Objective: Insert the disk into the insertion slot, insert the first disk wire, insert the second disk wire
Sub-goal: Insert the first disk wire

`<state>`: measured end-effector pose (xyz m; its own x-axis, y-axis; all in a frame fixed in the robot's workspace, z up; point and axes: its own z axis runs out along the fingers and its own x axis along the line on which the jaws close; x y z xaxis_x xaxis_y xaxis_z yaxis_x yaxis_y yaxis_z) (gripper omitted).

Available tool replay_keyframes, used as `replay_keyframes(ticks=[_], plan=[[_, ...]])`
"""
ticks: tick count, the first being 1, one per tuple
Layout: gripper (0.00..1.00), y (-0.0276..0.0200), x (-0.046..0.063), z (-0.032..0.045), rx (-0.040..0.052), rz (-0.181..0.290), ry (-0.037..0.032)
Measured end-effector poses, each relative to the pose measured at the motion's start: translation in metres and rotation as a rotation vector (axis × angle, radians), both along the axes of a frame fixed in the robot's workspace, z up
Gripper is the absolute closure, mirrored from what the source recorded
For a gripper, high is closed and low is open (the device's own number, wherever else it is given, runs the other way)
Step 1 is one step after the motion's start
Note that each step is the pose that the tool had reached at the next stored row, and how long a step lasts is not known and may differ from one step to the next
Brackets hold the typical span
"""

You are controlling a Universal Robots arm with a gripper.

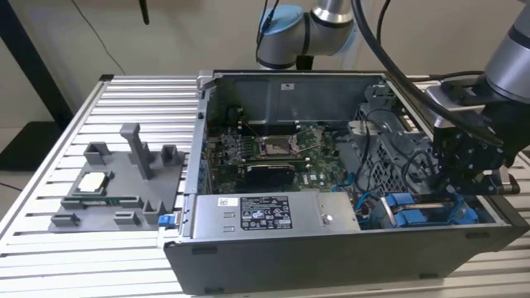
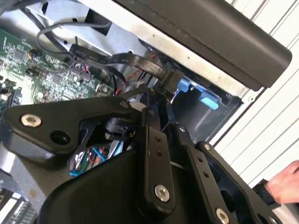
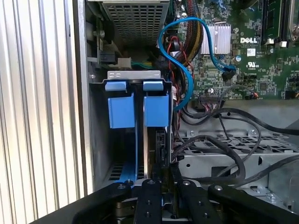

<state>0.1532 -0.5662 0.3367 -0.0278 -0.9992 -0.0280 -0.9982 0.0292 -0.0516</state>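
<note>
The disk's bright blue caddy (image 3: pixel 156 109) stands on edge inside the insertion slot (image 3: pixel 133 74), the dark drive cage at the case's corner; in the exterior view its blue plastic (image 1: pixel 414 210) shows at the case's near right. My gripper (image 3: pixel 167 179) hangs directly over that bay, fingers drawn together on a black wire connector (image 3: pixel 161 144) beside the disk's edge. In the second wrist view the gripper (image 2: pixel 150 100) tips meet close to a black flat-cable plug (image 2: pixel 170 79). The exterior view shows the gripper (image 1: pixel 473 185) lowered into the case's right end.
A grey power-supply box (image 1: pixel 273 214) fills the case front, with the motherboard (image 1: pixel 273 149) behind it. A blue cable (image 3: pixel 187 79) and black wires (image 3: pixel 224 140) loop beside the bay. A grey fixture plate (image 1: pixel 116 186) lies left of the case. A hand (image 2: pixel 285 186) shows outside the case.
</note>
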Motion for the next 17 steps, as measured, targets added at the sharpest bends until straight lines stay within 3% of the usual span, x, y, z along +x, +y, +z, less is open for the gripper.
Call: replay_keyframes(ticks=[8, 9, 12, 17], plan=[[0.8, 0.0004, 0.0, -0.006, -0.0011, 0.0, -0.0006], [0.73, 0.0004, 0.0, -0.0059, -0.0014, 0.0, -0.0006], [0.73, 0.0004, 0.0, 0.0022, -0.0007, 0.0, 0.0004], [0.73, 0.0004, 0.0, 0.0251, -0.001, 0.0, 0.001]])
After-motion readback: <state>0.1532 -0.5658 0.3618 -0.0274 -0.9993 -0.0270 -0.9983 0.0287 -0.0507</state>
